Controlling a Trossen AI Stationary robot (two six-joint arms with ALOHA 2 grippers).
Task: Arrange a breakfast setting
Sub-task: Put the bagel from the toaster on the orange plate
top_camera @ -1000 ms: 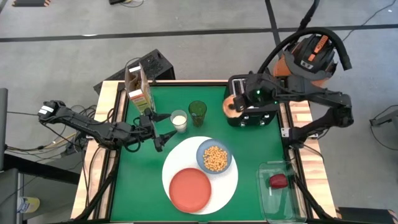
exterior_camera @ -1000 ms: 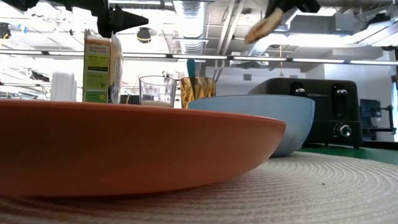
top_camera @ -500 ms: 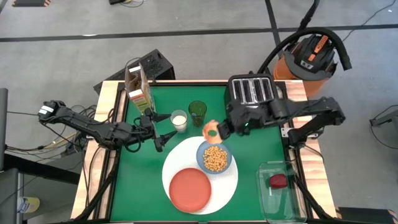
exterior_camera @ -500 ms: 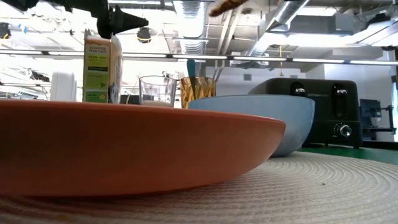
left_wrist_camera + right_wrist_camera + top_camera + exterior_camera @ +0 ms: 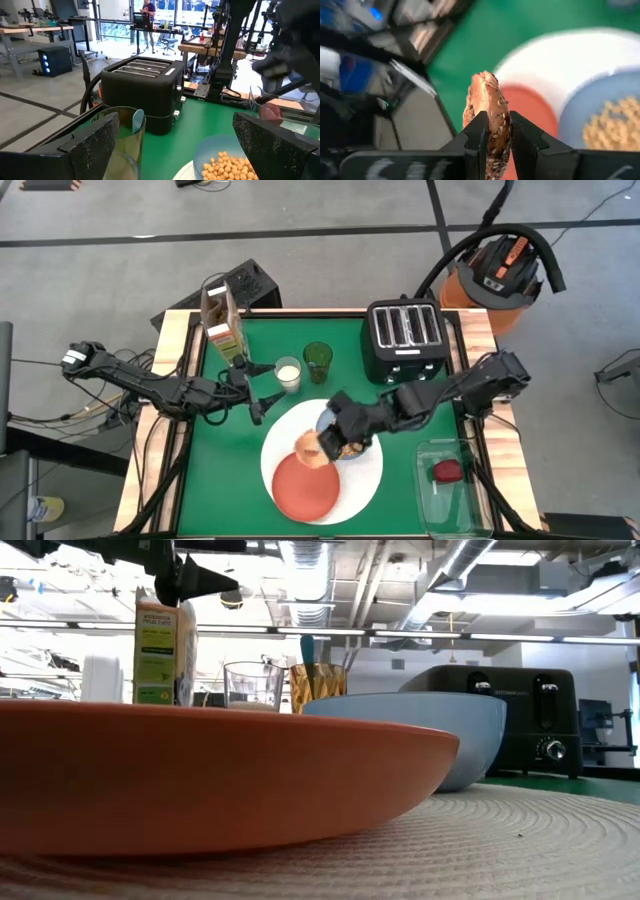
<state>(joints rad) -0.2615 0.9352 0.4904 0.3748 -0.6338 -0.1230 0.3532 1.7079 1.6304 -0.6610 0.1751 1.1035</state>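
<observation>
The large white plate (image 5: 368, 476) lies on the green table near its front edge. The orange-red plate (image 5: 305, 488) and the light-blue bowl (image 5: 328, 420) of cereal rest on it. The blue-handled spoon (image 5: 137, 119) stands in the green glass (image 5: 318, 361). My right gripper (image 5: 320, 448) is just behind the far rim of the orange-red plate, shut on a seeded bagel half (image 5: 307, 447). My left gripper (image 5: 258, 406) is open and empty, left of the white plate, near the milk glass (image 5: 288, 374). My right gripper pinches the bagel half (image 5: 489, 131) between its two fingers, one on each flat face. The bagel half stands on edge and sticks out past the fingertips (image 5: 481, 125). It is lifted clear above the table.
A black four-slot toaster (image 5: 405, 338) stands at the back right. A carton (image 5: 223, 327) stands at the back left. A clear container (image 5: 452, 485) with a red thing in it sits at the front right. My right arm lies across the bowl.
My right gripper has carried the bagel half from above the toaster toward the table's near and left edges. It passed the bowl's far side and is now just behind the orange-red plate. It has left the top of the low view.
</observation>
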